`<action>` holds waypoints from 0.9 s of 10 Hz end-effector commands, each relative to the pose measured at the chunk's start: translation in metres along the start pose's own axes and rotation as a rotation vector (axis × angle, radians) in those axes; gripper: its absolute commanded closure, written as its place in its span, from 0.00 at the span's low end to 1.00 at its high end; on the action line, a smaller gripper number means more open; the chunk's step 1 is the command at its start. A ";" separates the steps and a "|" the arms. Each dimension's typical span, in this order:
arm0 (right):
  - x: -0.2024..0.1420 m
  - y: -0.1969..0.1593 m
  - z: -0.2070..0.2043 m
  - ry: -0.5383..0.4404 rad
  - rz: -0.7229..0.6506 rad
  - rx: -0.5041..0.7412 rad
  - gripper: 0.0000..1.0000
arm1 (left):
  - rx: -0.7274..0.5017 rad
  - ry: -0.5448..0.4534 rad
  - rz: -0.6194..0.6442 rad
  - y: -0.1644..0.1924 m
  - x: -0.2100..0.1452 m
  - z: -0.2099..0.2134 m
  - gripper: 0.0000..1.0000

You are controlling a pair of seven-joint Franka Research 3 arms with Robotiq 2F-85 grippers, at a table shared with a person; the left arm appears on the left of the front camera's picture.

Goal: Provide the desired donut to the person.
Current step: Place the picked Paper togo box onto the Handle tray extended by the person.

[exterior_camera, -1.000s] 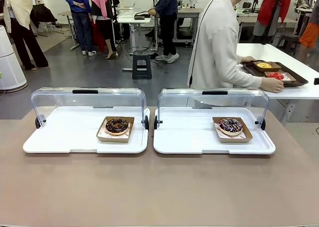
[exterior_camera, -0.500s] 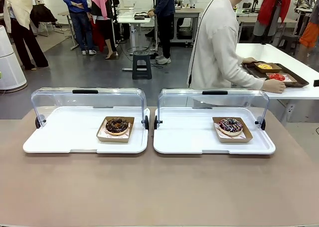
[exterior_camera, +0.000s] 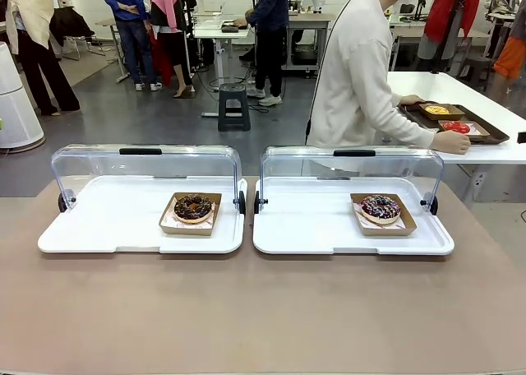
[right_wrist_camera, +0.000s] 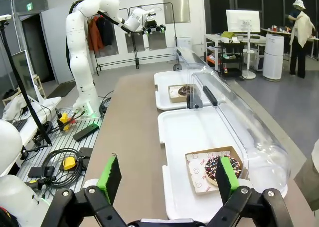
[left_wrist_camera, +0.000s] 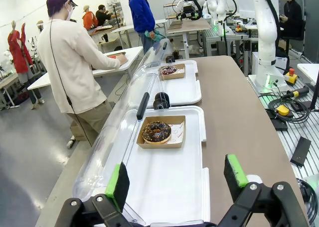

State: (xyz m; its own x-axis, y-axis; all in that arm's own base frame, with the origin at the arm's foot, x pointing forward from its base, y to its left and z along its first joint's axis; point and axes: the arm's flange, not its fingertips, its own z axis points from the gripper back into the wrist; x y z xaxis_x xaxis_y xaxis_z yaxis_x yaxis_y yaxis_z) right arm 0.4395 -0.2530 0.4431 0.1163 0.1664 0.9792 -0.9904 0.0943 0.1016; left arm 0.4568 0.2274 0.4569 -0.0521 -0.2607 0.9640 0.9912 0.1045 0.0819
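You have two trays on the desk (exterior_camera: pixel 263 309): left tray (exterior_camera: pixel 107 227) at 10 o'clock, right tray (exterior_camera: pixel 320 227) at 2, a donut on each

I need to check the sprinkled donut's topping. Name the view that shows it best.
The front view: the sprinkled donut sits unobstructed in its cardboard tray. In the right wrist view a green pad overlaps it; the left wrist view shows it far off.

Right gripper (right_wrist_camera: pixel 168 179) is seen spread wide above a white tray (right_wrist_camera: pixel 184 132) holding a sprinkled donut (right_wrist_camera: pixel 222 168) in a cardboard box (right_wrist_camera: pixel 202 173).
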 end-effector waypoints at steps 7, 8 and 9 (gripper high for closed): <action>0.000 0.001 -0.001 -0.005 -0.003 0.008 0.00 | 0.002 -0.012 -0.002 0.000 0.003 0.001 0.00; 0.000 0.001 -0.001 -0.005 -0.003 0.008 0.00 | 0.002 -0.012 -0.002 0.000 0.003 0.001 0.00; 0.000 0.001 -0.001 -0.005 -0.003 0.008 0.00 | 0.002 -0.012 -0.002 0.000 0.003 0.001 0.00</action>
